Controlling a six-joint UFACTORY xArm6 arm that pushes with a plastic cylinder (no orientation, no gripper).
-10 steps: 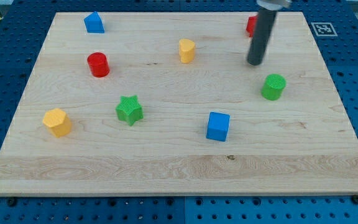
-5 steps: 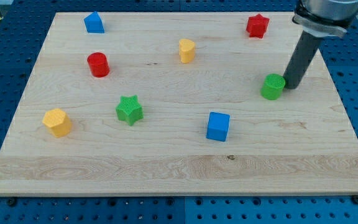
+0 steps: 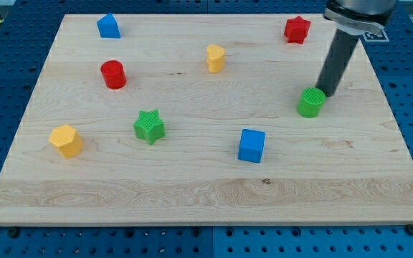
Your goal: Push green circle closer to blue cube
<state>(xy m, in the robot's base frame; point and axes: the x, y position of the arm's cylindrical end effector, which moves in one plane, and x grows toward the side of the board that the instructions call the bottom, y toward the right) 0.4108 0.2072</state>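
Observation:
The green circle (image 3: 310, 102) stands on the wooden board at the view's right. The blue cube (image 3: 252, 145) lies below and to its left, apart from it. My tip (image 3: 328, 93) sits right against the green circle's upper right side; the dark rod rises from there toward the view's top right.
Other blocks on the board (image 3: 206, 193): a red star (image 3: 297, 30) at the top right, a yellow block (image 3: 216, 58), a red cylinder (image 3: 112, 74), a blue block (image 3: 108, 26) at the top left, a green star (image 3: 149, 126), a yellow block (image 3: 66, 140) at the left.
My tip swung from above-left of the green circle round to its right side, then to its upper right. The green circle has shifted slightly left and down.

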